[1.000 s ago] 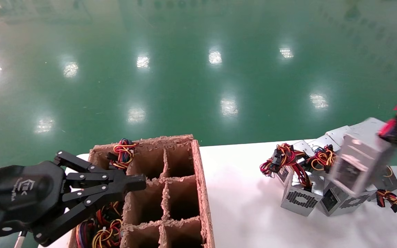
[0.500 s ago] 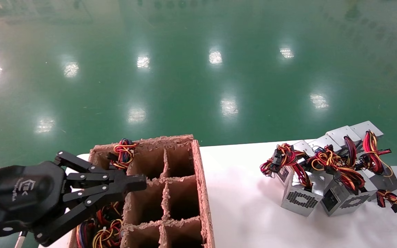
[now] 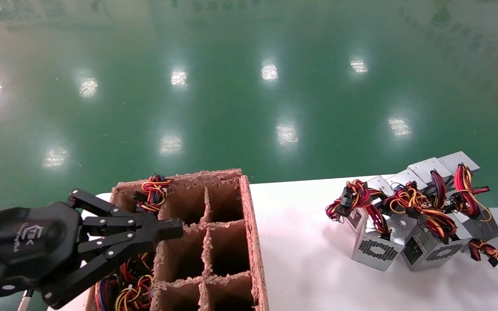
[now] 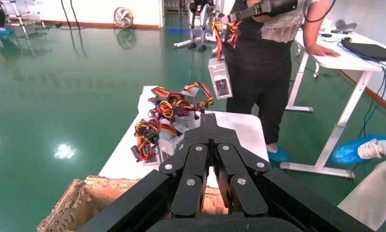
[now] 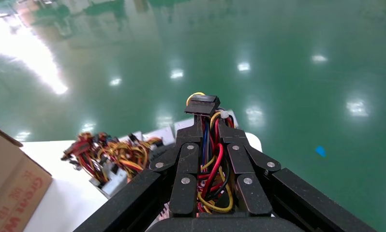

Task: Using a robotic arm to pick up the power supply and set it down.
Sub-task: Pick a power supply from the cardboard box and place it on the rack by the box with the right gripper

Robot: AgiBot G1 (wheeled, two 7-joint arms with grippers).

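Note:
In the right wrist view my right gripper point(image 5: 209, 126) is shut on the red, yellow and black wire bundle point(image 5: 211, 166) of the power supply. The left wrist view shows that silver power supply point(image 4: 220, 79) hanging by its wires high above the table's far end. Neither it nor the right gripper appears in the head view. My left gripper point(image 3: 175, 228), marked "TEK", is shut and empty, hovering over the left side of the cardboard box point(image 3: 255, 242); its closed fingers point(image 4: 209, 126) point toward the pile.
Several more silver power supplies with tangled wires point(image 3: 404, 224) lie in a pile at the right of the white table point(image 3: 309, 268). The divided cardboard box holds wired units in its left cells point(image 3: 128, 285). A person point(image 4: 263, 63) stands past the table's far end.
The power supply held by its wires moved out of the head view at the right edge. The pile it left has settled. The left gripper stayed put.

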